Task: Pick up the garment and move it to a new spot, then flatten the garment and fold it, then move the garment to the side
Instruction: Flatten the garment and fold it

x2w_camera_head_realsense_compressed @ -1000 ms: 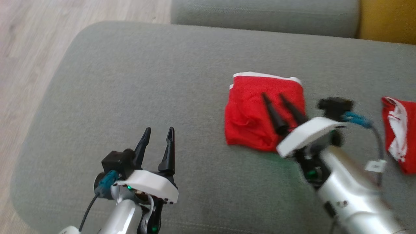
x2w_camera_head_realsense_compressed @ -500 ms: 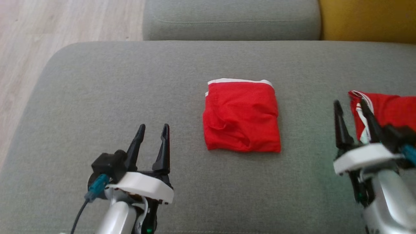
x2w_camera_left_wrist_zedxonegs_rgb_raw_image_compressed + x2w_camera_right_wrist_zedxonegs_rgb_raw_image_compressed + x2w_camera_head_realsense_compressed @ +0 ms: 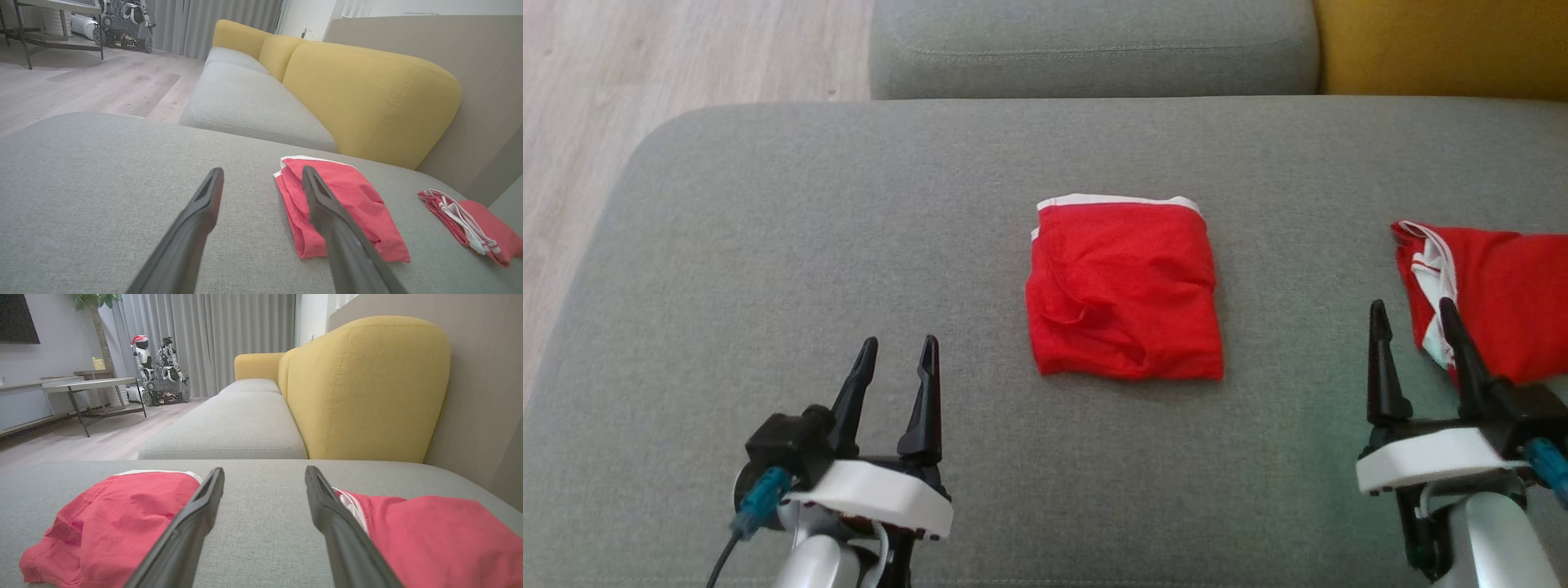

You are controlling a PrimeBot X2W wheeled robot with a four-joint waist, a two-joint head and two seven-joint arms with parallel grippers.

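The left gripper [image 3: 899, 340] and right gripper [image 3: 1411, 304] hang open, empty. The folded red garment [image 3: 1125, 290] lies ahead, between them. A second red garment [image 3: 1499, 302] lies just beside the right gripper's outer finger.

Red fabric garments with white trim: 2 – folded garment [image 3: 1125, 290], bunched garment [image 3: 1503, 302]. Grey upholstered seat cushions: 2 – near cushion [image 3: 768, 245], far cushion [image 3: 1094, 49]. Dark two-finger grippers: 2 – left gripper [image 3: 899, 340], right gripper [image 3: 1411, 304].
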